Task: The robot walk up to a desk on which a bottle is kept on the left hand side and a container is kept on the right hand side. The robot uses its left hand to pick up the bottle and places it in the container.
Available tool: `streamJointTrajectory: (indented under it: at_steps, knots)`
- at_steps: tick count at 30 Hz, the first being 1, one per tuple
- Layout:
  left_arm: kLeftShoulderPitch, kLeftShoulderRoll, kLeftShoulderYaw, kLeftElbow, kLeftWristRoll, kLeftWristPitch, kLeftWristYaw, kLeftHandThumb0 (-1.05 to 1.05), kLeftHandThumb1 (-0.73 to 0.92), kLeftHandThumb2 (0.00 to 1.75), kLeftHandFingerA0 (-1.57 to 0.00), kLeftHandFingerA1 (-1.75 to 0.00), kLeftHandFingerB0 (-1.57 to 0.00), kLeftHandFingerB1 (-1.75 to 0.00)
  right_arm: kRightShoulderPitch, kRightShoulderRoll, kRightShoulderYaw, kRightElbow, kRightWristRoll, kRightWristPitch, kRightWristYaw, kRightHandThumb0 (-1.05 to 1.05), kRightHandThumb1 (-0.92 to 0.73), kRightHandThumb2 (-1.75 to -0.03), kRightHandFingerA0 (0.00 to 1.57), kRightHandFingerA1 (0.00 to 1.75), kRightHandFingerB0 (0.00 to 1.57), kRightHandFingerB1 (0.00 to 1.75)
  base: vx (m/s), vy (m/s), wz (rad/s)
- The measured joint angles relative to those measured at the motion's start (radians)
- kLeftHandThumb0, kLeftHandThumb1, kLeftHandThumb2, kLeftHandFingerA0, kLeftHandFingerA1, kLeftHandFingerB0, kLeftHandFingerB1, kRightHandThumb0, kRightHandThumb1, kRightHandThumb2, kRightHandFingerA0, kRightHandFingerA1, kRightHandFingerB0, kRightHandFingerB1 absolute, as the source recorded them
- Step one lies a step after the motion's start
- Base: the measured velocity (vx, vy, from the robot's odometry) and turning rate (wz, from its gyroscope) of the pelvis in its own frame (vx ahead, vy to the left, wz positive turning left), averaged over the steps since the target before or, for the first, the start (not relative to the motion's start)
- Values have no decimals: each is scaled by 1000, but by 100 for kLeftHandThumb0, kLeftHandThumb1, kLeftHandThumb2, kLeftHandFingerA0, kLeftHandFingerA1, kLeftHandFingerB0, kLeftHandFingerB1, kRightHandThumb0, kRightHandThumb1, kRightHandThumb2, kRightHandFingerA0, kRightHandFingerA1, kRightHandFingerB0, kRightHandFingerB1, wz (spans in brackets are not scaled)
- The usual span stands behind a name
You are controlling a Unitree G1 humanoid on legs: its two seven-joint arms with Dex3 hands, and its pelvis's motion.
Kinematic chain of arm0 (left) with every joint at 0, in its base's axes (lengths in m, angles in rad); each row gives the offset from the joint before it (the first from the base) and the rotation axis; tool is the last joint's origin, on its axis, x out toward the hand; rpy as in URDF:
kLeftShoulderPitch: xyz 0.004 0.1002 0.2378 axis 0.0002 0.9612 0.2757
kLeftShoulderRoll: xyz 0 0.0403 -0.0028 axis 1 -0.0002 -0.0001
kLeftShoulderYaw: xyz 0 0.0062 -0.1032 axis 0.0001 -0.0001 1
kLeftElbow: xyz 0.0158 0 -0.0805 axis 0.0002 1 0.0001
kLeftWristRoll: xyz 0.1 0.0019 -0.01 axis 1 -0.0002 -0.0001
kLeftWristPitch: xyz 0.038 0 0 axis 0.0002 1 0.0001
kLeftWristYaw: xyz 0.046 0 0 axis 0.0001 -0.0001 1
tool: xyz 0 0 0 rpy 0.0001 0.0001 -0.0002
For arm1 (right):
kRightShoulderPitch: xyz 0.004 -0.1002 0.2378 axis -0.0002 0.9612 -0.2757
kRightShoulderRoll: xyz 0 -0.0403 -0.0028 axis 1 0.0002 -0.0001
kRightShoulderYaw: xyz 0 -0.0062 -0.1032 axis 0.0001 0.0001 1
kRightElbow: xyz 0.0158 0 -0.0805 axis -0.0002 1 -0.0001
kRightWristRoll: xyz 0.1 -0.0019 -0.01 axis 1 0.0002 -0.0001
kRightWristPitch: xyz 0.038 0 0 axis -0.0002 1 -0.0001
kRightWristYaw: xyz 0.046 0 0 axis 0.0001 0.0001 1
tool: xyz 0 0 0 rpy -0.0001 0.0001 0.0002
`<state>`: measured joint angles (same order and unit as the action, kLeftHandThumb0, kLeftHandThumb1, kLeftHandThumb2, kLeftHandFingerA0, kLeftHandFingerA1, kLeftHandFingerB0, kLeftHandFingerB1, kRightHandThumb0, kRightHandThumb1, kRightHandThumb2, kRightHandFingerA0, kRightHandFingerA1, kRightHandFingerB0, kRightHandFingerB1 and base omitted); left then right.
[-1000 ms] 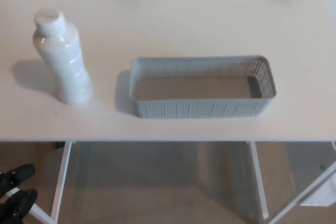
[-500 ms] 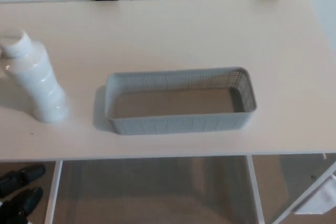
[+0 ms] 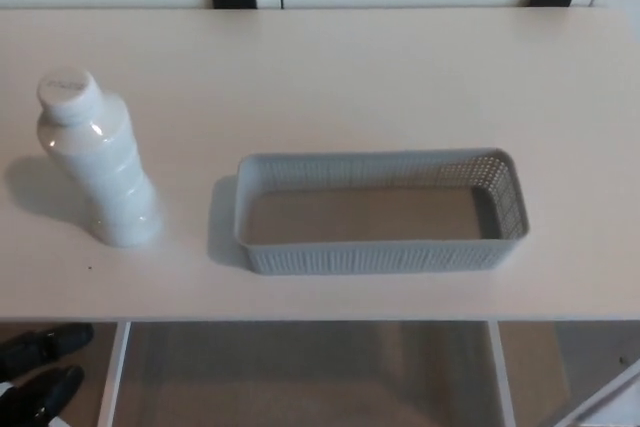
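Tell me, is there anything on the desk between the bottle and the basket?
Nothing: in the head view, only bare desk separates the bottle from the basket.

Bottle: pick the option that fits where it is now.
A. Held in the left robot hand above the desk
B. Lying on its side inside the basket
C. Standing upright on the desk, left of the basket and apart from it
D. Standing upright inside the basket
C: the white bottle stands capped and upright on the desk, with a bare gap between it and the empty grey basket.
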<state>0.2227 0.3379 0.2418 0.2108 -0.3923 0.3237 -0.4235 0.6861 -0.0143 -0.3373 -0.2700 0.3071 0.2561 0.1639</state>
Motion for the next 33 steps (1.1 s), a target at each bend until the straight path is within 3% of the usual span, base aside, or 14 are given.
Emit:
streamJointTrajectory:
  at_steps: [1,2,3,4,8,12,19,20,24,25,30,31,33]
  knots:
    - [0,0,0,-1,0,0,-1,-36,64,60,-73,-45,-60,-39,0,-1,0,2,-1,0,0,-14,-69,-60,53,54,20,32,0,0,0]
    - [0,0,0,-1,0,0,-1,-36,64,60,-73,-45,-60,-39,0,-1,0,3,-1,0,0,-14,-69,-60,53,54,20,32,0,0,0]
    - [0,0,0,-1,0,0,-1,-36,64,60,-74,-45,-61,-39,0,-1,0,3,-1,0,0,-11,-49,-92,47,65,10,47,0,0,0]
    - [2,1,0,-4,0,1,-3,-38,64,60,-73,-45,-60,-39,0,-2,-1,7,-3,-1,0,-17,-66,-60,54,54,20,33,0,0,0]
    - [4,3,0,-6,0,1,-7,-38,64,59,-75,-46,-61,-39,2,-2,2,4,-7,-1,-1,-14,-67,-59,55,53,21,32,0,0,0]
    - [10,14,-3,-11,2,1,-14,-44,63,59,-63,-44,-54,-37,3,-2,6,3,-11,-1,-3,-17,-66,-60,55,54,22,34,0,0,0]
    - [126,147,-39,-32,21,0,-111,-47,60,58,-52,-41,-49,-36,25,0,11,-3,-21,-1,-3,-15,-69,-60,53,55,22,34,0,0,0]
    - [147,164,-39,-33,21,0,-128,-51,56,57,-48,-39,-47,-35,27,0,11,-3,-22,-1,-2,-13,-47,-91,48,65,11,48,0,0,0]
    - [174,182,-34,-24,20,-4,-150,-56,58,58,-50,-38,-45,-34,27,0,11,-3,-23,-1,-1,-15,-46,-90,48,65,12,48,0,0,0]
    - [222,213,-23,24,21,-21,-187,-50,53,57,-46,-37,-47,-35,28,0,11,11,-25,-2,1,-16,-67,-60,56,55,22,34,0,0,0]
    - [284,284,-3,165,22,-70,-261,-52,52,56,-50,-37,-47,-35,29,0,15,40,-28,-4,4,-15,-66,-61,55,55,23,35,0,0,0]
    - [287,293,0,181,22,-74,-271,-52,44,82,-41,-52,-28,-45,30,0,16,41,-28,-4,4,-15,-68,-60,56,56,23,35,0,0,0]
    - [295,323,18,230,19,-86,-305,-56,45,82,-39,-51,-28,-44,28,0,17,46,-28,-4,6,-14,-70,-60,55,56,22,34,0,0,0]
